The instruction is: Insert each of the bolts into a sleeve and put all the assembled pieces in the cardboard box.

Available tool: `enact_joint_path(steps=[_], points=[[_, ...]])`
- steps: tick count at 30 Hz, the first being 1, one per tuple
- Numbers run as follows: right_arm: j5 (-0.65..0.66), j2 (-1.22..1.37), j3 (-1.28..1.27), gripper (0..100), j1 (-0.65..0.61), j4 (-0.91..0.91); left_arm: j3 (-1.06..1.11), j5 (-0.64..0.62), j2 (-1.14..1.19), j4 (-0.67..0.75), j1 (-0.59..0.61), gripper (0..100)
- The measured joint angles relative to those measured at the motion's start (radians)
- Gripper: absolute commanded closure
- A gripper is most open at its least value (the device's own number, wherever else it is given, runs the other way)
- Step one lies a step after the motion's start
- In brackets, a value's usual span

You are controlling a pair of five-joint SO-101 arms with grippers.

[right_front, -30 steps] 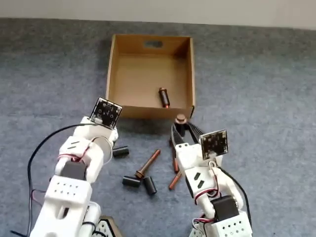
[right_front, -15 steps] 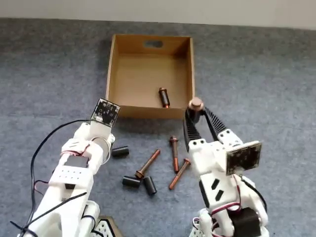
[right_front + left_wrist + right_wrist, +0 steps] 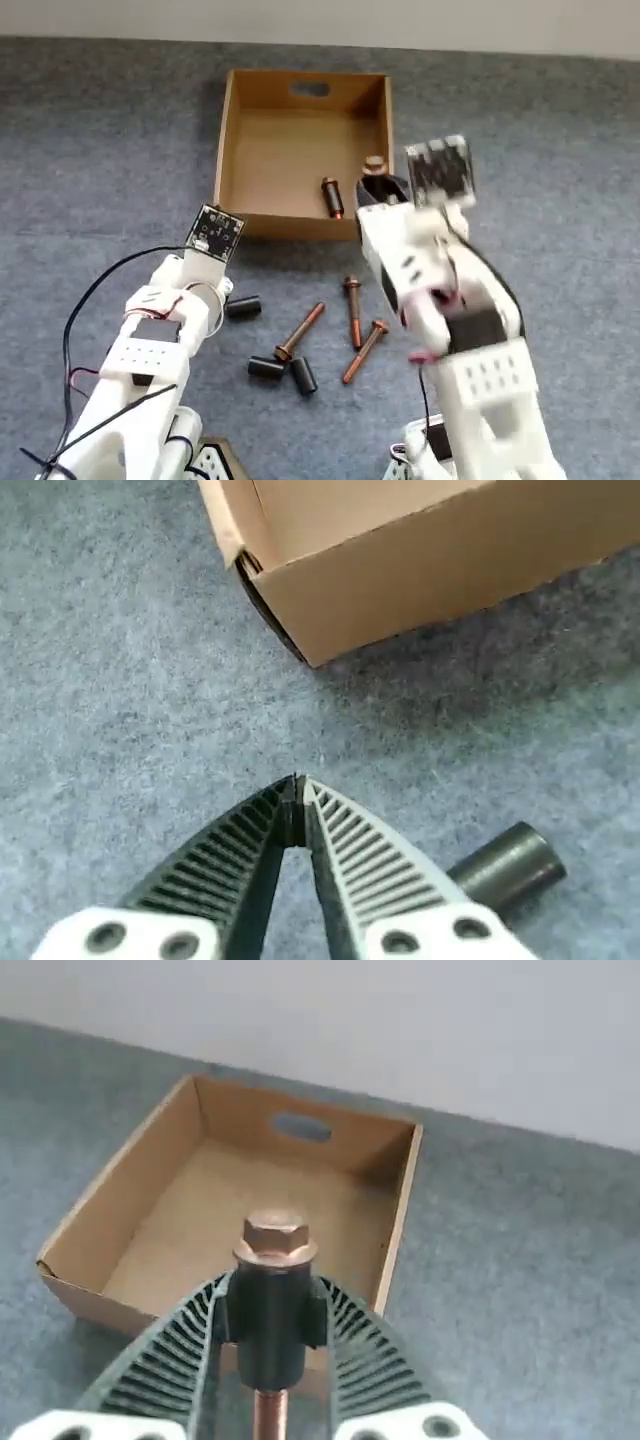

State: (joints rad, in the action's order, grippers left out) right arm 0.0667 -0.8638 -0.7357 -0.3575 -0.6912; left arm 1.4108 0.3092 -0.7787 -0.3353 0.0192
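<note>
Sleeved bolt [image 3: 275,1240] clamped upright in right pincer [image 3: 272,1305], seemingly above cardboard box's [image 3: 232,150] right wall; left pincer [image 3: 297,790] closed, empty.

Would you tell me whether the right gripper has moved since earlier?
Yes. The right gripper, shut on the sleeved copper bolt, moved from outside the brown cardboard box's front wall to above its right edge.

No readable text, no labels, numbers or signs, cardboard box [image 3: 230,140] plain
</note>
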Motion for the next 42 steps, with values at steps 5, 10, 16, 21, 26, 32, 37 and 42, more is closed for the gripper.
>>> enact_joint_path(steps=[5, 10, 16, 21, 26, 32, 37, 42], points=[[-0.098, 0.308, 0.190, 99.1, 0.025, -0.025, 0.000, 0.000, 0.000, 0.000, 0.000, 98], [-0.170, 0.635, 0.419, 99.1, 0.061, -0.026, 0.000, 0.000, 0.003, 0.000, 0.000, 98], [-0.173, 1.003, 0.712, 99.1, 0.092, -0.048, 0.000, 0.000, 0.003, 0.000, -0.018, 98], [-0.175, 1.224, 0.927, 99.1, 0.095, -0.137, 0.000, 0.000, 0.003, 0.000, -0.021, 98], [-0.175, 1.367, 1.119, 99.1, 0.095, -0.212, 0.000, 0.000, 0.003, 0.000, -0.021, 98], [-0.183, 1.528, 1.275, 99.1, 0.095, -0.221, 0.000, 0.000, 0.003, 0.000, -0.021, 98], [-0.183, 1.591, 1.361, 99.1, 0.094, -0.321, 0.000, 0.000, 0.003, 0.000, -0.021, 98], [-0.183, 1.634, 1.422, 99.1, 0.094, -0.427, 0.000, 0.000, 0.003, 0.000, -0.021, 98]])
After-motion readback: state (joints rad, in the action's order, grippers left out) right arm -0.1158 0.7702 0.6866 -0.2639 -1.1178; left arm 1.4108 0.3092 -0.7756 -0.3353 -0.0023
